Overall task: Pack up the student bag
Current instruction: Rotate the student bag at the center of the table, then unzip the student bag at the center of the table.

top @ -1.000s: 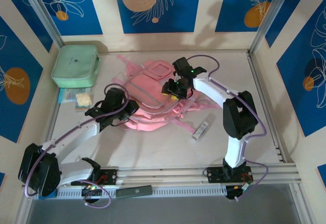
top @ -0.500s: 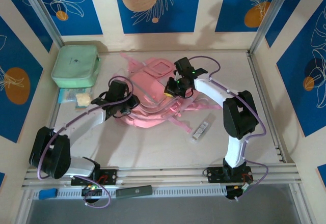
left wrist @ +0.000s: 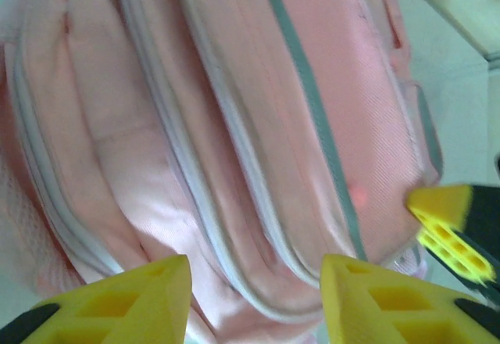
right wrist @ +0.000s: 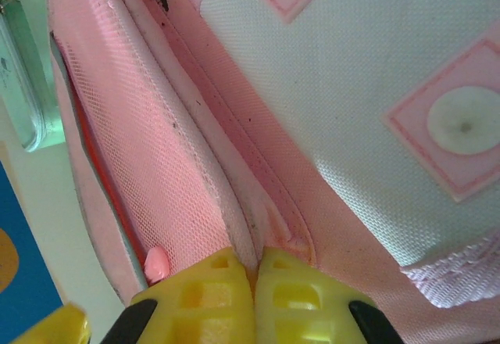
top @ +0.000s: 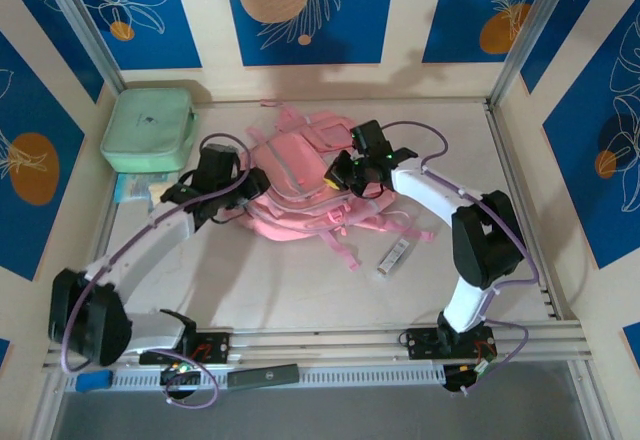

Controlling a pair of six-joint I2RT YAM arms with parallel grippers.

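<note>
Top view: the bag (top: 290,185) lies flat mid-surface (top: 300,290), straps trailing toward the near side. The left tool (top: 243,186) is at its left edge and the right tool (top: 341,172) at its right edge. The green case (top: 150,128) sits well apart at the far left corner with small items (top: 150,193) just beside it, and a slim packet (top: 394,256) lies loose near the straps; all are outside the bag. Left wrist view: the left tool (left wrist: 254,301) has its jaws apart and clamps nothing. The bag (left wrist: 234,109) lies just beyond the fingertips, and the zip lines that show look closed. Right wrist view: the right tool (right wrist: 255,281) is pinched tight on a seam fold of the bag (right wrist: 351,78), next to a mesh side panel. Judgement: early stage. The bag is being gripped and arranged for opening, no compartment is visibly open, and nothing is seen going in. Left to do: open a compartment, load the loose things, close it.
</note>
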